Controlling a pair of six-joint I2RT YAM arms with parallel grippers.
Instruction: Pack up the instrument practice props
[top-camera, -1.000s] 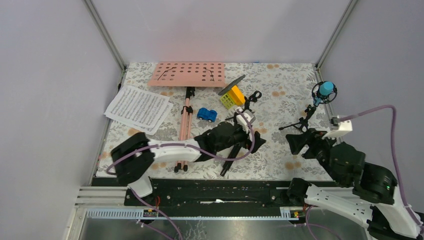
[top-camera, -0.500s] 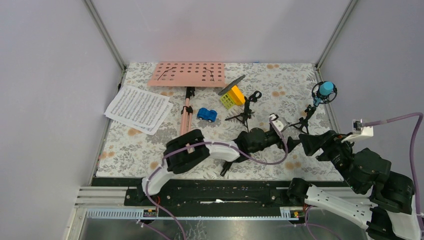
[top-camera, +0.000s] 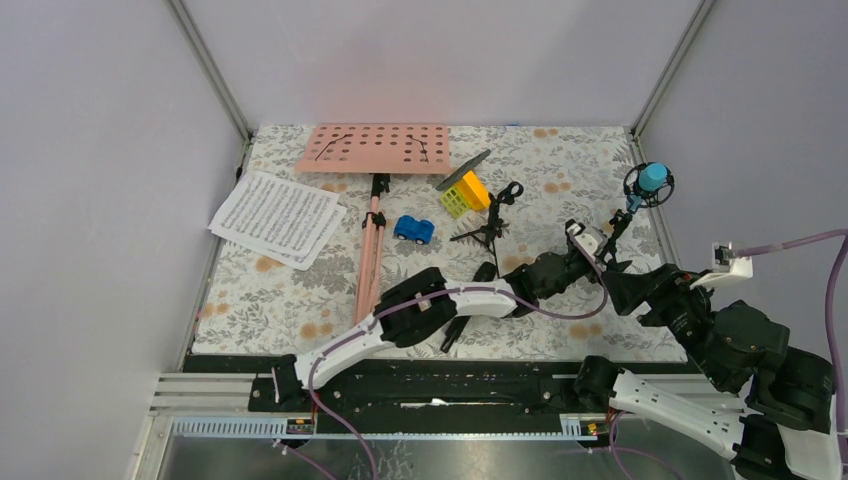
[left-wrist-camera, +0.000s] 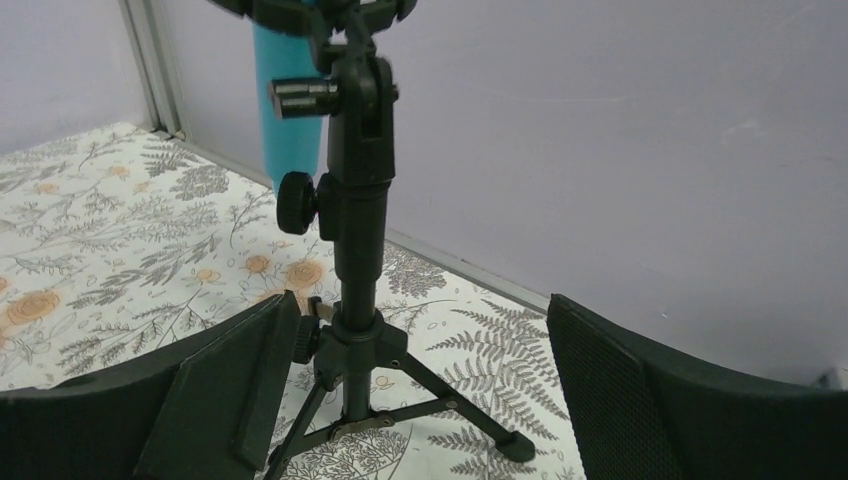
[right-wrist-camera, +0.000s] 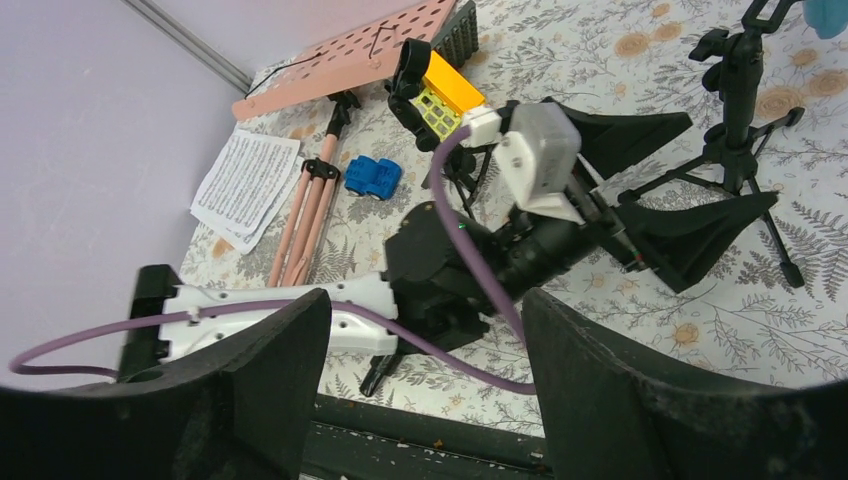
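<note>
The blue mic (top-camera: 652, 179) stands on its small black tripod (top-camera: 608, 246) at the right edge. My left gripper (top-camera: 604, 264) is open at the tripod's base. In the left wrist view (left-wrist-camera: 420, 400) the tripod post (left-wrist-camera: 355, 250) stands between its two pads, nearer the left one. My right gripper (top-camera: 618, 288) is open and empty just in front of it, also seen in the right wrist view (right-wrist-camera: 425, 390). The pink music stand (top-camera: 375, 148) lies flat with folded legs (top-camera: 371, 250). Sheet music (top-camera: 275, 218) lies at the left. A second black tripod (top-camera: 490, 226) stands mid-table.
A blue toy car (top-camera: 413, 229) and a yellow-green block (top-camera: 465, 194) with a dark slab leaning on it sit mid-table. A black rod (top-camera: 453, 334) lies under my left arm near the front edge. The side wall rail runs close behind the blue mic.
My left arm has swept right from the table's middle to the blue mic's tripod. My right arm has drawn back to the right.
</note>
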